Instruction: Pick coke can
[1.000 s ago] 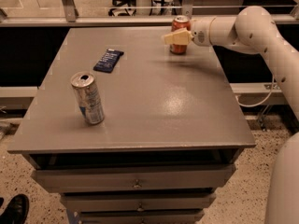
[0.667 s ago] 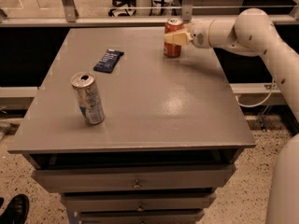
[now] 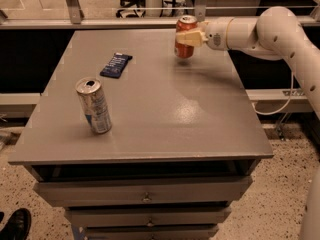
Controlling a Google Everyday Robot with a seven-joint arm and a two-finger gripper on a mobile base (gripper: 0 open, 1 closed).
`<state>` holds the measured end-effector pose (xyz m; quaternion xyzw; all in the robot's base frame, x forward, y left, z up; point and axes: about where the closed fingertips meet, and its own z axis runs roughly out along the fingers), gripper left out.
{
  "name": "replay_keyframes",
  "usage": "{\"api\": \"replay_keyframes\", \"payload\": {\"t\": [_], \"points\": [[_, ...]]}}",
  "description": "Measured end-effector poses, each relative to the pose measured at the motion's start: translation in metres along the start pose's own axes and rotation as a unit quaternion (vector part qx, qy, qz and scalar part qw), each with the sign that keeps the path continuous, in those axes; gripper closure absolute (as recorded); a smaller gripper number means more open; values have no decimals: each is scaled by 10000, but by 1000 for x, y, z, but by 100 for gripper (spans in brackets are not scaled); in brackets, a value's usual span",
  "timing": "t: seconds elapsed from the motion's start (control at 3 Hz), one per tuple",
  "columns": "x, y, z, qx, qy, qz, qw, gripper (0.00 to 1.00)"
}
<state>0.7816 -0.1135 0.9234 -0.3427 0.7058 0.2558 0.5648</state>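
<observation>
The coke can (image 3: 184,46) is red-orange with a silver top and is held upright at the far right of the grey table (image 3: 165,114). My gripper (image 3: 188,36) reaches in from the right on a white arm (image 3: 260,31). It is shut around the can's middle, and a cream finger (image 3: 193,37) lies across the can's front. The can's base hangs just above the table.
A silver-and-blue can (image 3: 94,105) stands at the front left of the table. A flat dark-blue snack packet (image 3: 115,65) lies at the far left. Drawers (image 3: 145,196) are below the tabletop. A railing (image 3: 120,21) runs behind the table.
The coke can was standing on the table a second ago and is lifted now. The can has shifted slightly to the left and up. The other can and the packet have not moved.
</observation>
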Motion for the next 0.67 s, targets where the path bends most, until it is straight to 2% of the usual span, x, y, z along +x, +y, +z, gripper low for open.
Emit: {"api": "replay_keyframes", "payload": {"t": [0.33, 0.67], "points": [[-31, 9, -23, -192, -238, -55, 9995, 100], [-31, 9, -23, -192, -238, -55, 9995, 100]]}}
